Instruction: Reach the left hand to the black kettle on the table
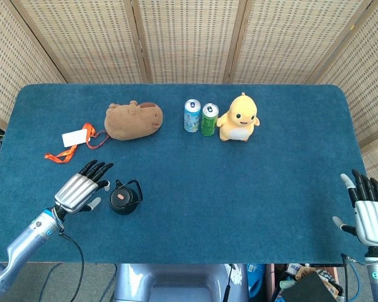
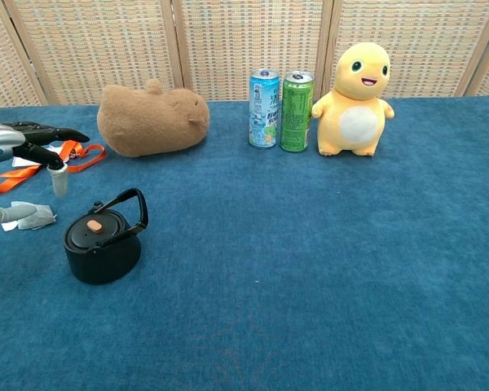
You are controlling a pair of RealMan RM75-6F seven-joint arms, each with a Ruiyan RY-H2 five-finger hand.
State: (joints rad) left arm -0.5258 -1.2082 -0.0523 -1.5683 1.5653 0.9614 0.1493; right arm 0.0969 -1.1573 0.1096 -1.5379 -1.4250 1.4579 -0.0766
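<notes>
Black kettle (image 1: 125, 197) sits upright on the blue table (image 1: 271, 182), at about 8 o'clock from table centre, handle arched over the lid. Chest view confirms: lid on, orange knob on top (image 2: 103, 245).

Left hand (image 1: 82, 189) hovers just beside the kettle, at its 9 o'clock, fingers spread and extended toward 1 o'clock, holding nothing. No contact with the kettle visible in either view; in the chest view its dark fingertips (image 2: 50, 133) enter from the left edge, above and to the left of the kettle.

Right hand (image 1: 368, 217) at the table's 4 o'clock corner, fingers apart and straight, empty, well apart from every object.

Other items: small crumpled packet (image 2: 31, 215) near the kettle's 10 o'clock, hidden under the left hand in the head view. Orange lanyard with white card (image 1: 75, 139) at 11 o'clock of the kettle. Brown plush (image 1: 133, 119), blue can (image 1: 192, 115), green can (image 1: 209, 119) touching it, and yellow plush (image 1: 239, 118) line the far half of the table.
</notes>
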